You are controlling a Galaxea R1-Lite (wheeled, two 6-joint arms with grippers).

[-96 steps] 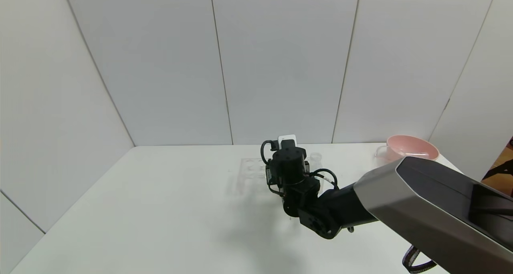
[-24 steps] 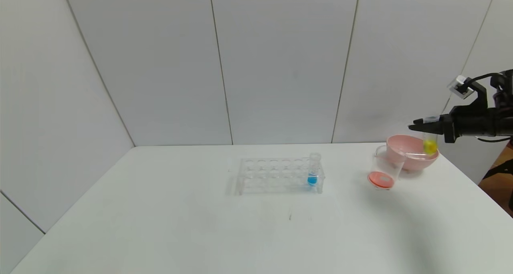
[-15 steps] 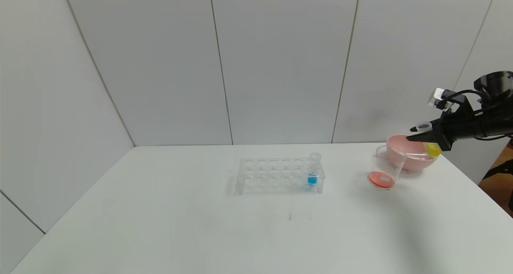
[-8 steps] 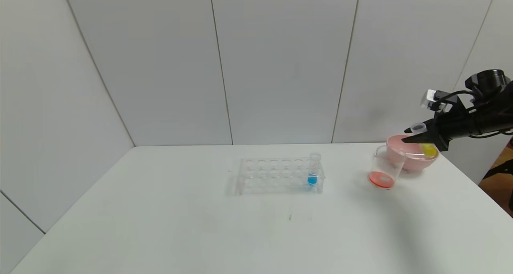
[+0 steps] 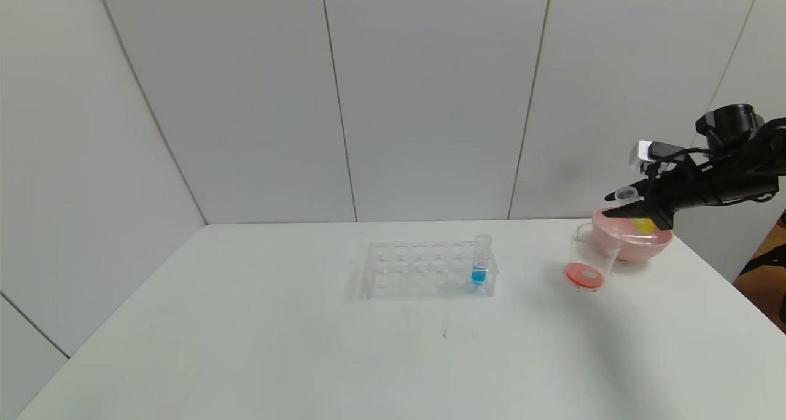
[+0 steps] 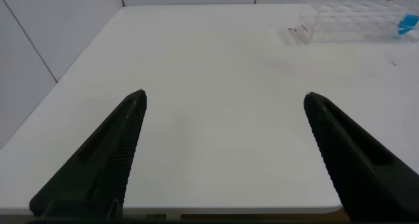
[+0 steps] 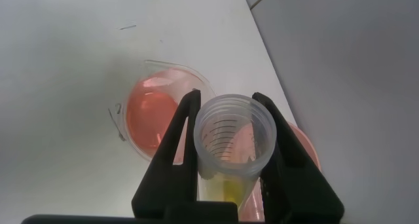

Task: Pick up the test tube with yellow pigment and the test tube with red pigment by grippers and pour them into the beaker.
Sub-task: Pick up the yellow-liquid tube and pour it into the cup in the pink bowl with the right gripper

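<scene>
My right gripper is shut on the test tube with yellow pigment, held tilted above the pink bowl, its mouth pointing toward the beaker. The beaker stands on the table with red-orange liquid at its bottom. In the right wrist view the tube's mouth sits between the fingers, yellow liquid low inside, the beaker below and beyond it. The test tube with red pigment is out of view. My left gripper is open and empty over the near left of the table.
A clear tube rack stands mid-table with a blue-liquid tube at its right end. A pink bowl sits behind the beaker near the table's right edge. Grey walls close the back and left.
My right gripper has carried the yellow tube leftward toward the beaker and tilted it further, mouth leading. The beaker, rack and blue tube have not moved.
</scene>
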